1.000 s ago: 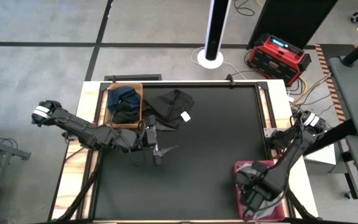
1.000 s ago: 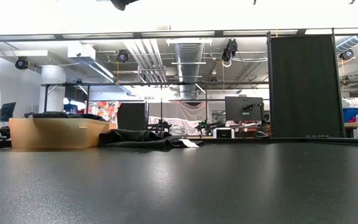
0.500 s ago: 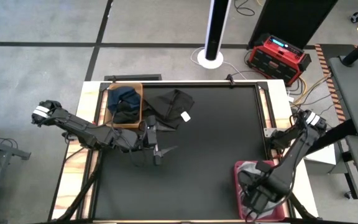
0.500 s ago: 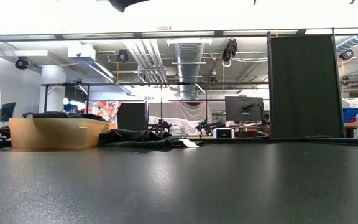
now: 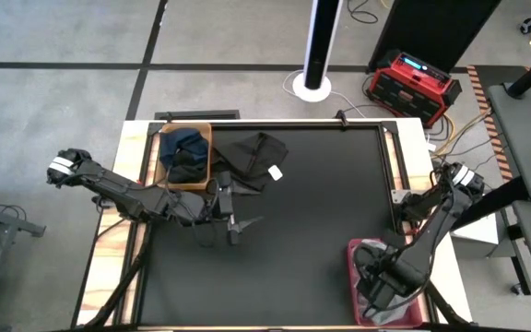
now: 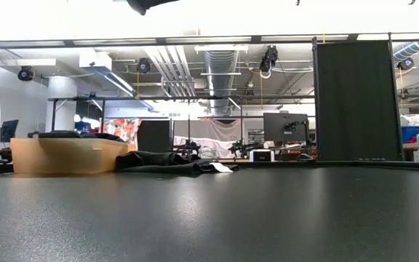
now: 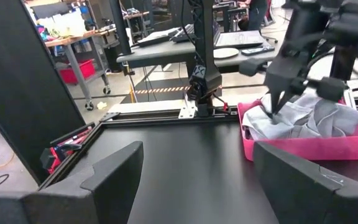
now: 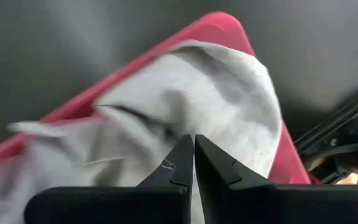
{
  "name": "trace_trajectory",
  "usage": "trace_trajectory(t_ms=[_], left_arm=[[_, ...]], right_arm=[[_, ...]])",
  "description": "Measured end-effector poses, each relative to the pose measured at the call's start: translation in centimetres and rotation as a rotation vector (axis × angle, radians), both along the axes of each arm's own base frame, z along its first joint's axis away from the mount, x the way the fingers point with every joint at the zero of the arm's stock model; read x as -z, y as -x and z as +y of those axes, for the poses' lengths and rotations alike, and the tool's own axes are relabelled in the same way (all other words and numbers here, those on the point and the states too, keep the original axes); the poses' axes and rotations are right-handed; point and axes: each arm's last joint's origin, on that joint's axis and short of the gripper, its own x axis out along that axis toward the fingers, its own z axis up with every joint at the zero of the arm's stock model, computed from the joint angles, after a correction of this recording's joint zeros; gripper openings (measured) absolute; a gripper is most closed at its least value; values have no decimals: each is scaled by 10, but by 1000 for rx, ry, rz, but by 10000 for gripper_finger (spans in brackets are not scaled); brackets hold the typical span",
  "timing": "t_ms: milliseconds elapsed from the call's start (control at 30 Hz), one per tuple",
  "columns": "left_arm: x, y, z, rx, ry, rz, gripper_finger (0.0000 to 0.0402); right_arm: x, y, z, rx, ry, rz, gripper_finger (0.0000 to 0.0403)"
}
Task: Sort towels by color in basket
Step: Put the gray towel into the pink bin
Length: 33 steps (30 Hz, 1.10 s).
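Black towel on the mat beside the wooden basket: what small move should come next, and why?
Probably the left pincer, open over bare mat, should shift toward the black towel lying loose beside the wooden basket. The right pincer is shut over the pink bin.

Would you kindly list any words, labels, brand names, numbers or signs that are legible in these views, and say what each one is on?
No text can be read in any view.
White tag on the black towel: too small to show any print.
Display on the red box beyond the table: lit, but too small to read.
Monitors in the room behind: no characters can be made out.
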Motion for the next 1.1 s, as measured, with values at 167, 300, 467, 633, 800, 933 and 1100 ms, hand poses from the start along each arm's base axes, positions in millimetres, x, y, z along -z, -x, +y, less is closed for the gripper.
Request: trace_trajectory(t_ms=[167,300,467,633,800,933,1100], left_arm=[[0,0,0,0,2,0,287],[0,0,0,0,2,-1,287],[0,0,0,-1,7,-2,287],[0,0,0,-2,14,-3,287],[0,0,0,-2,17,-4,287],[0,0,0,-2,17,-4,287],[0,0,0,-2,17,-3,287]], right_arm=[[25,3,-5,8,14,10,9],[48,7,-10,16,11,4,9],[67,10,-14,17,-12,-4,8],[62,11,-14,28,-12,25,9],[46,7,-9,28,-14,29,9],[33,4,-5,26,-22,24,9],[19,1,-1,25,-36,16,9]])
